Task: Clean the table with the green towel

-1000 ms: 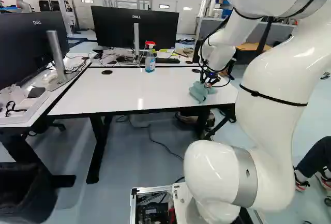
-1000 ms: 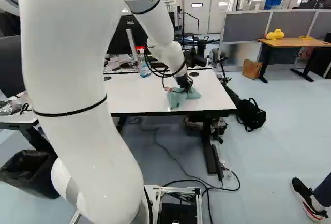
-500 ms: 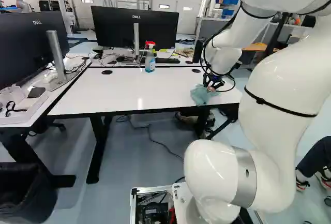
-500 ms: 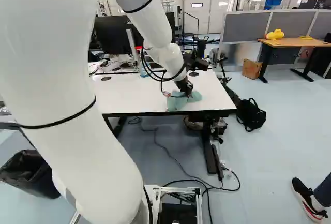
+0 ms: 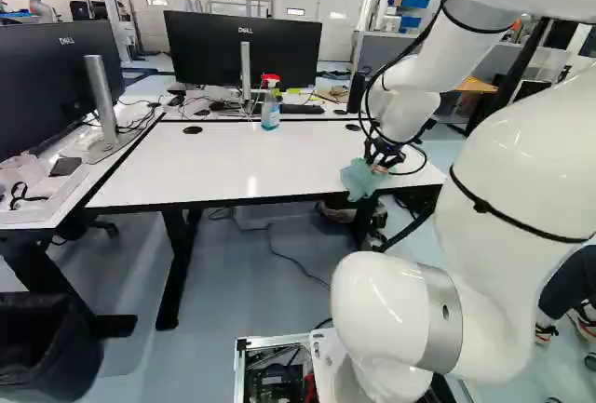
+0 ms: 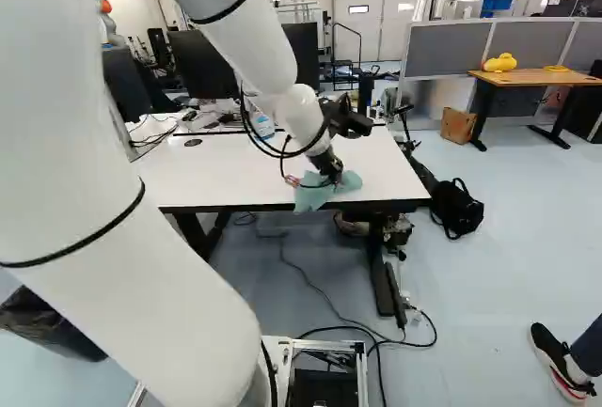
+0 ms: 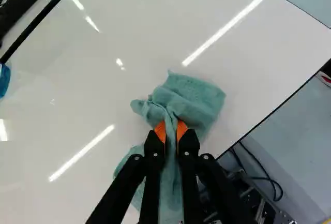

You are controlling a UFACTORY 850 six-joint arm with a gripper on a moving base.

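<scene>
The green towel [image 7: 199, 100] was judged light, soft and non-fragile; a thick central fold was the proper grip point. The gripper [image 7: 171, 131] was clamped on such a fold. The towel lay bunched at the near edge of the table [image 5: 251, 161], toward its right end. Containers: spray bottle [image 5: 270, 113], table's far side, fill level indeterminate; black bin [image 5: 42, 352], left of the table, contents indeterminate.
</scene>
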